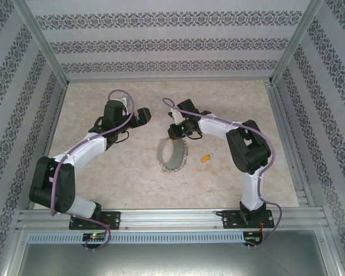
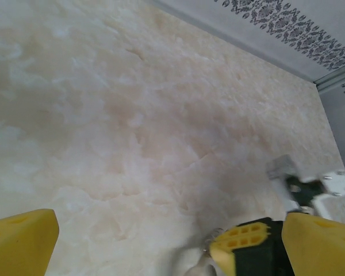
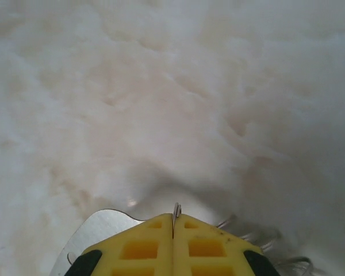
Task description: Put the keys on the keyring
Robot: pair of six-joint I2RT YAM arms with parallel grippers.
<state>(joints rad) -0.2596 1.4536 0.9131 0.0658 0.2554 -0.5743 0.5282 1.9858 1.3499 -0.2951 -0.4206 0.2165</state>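
The keyring (image 1: 173, 155), a thin silvery ring fringed with small wire loops, lies mid-table. My right gripper (image 1: 175, 135) is at its far edge. In the right wrist view the yellow fingers (image 3: 138, 247) are pressed together, and the ring's wire (image 3: 175, 209) sticks up out of the seam between them. Small silvery wire loops fan out to the right. The yellow-headed key (image 1: 205, 157) lies loose on the table, right of the ring. My left gripper (image 1: 142, 117) hovers open to the left of the ring, its wide-apart fingers (image 2: 20, 241) holding nothing.
A flat silvery tag (image 3: 98, 230) shows beside the right fingers. The left wrist view catches the right arm's yellow-and-black finger (image 2: 247, 247) and a bit of the ring (image 2: 210, 237). Patterned walls and aluminium rails (image 1: 161, 79) enclose the marble tabletop (image 1: 103, 178).
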